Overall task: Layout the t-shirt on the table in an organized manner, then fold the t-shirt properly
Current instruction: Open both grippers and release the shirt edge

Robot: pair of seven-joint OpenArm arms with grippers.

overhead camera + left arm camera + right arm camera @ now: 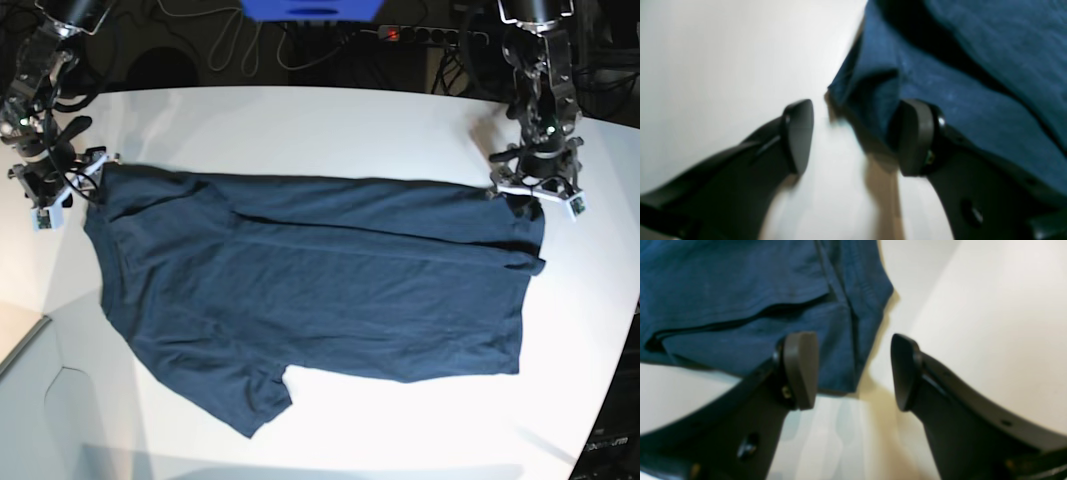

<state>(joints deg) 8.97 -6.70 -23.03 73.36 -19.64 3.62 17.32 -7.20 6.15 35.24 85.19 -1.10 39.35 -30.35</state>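
Shirt (pixel 320 290) lay spread on worktop (pixel 300 115), top part folded over along far edge; one sleeve stuck out at near side. Left gripper (pixel 853 136) part open, holding nothing, astride shirt corner. Right gripper (pixel 853 371) likewise open, empty, at opposite corner. Both likely placed there for stretching cloth flat

T-shirt (pixel 330 290): soft dark navy cloth, matt, fine knit grain, stitched hems, creased just beyond the fingers. Table (pixel 300 120): smooth white top, faint sheen, lying beneath and between the fingers. Fingers (pixel 800 136): black moulded plastic, slightly glossy arms; pads (pixel 801 370) matt dark grey, smooth.
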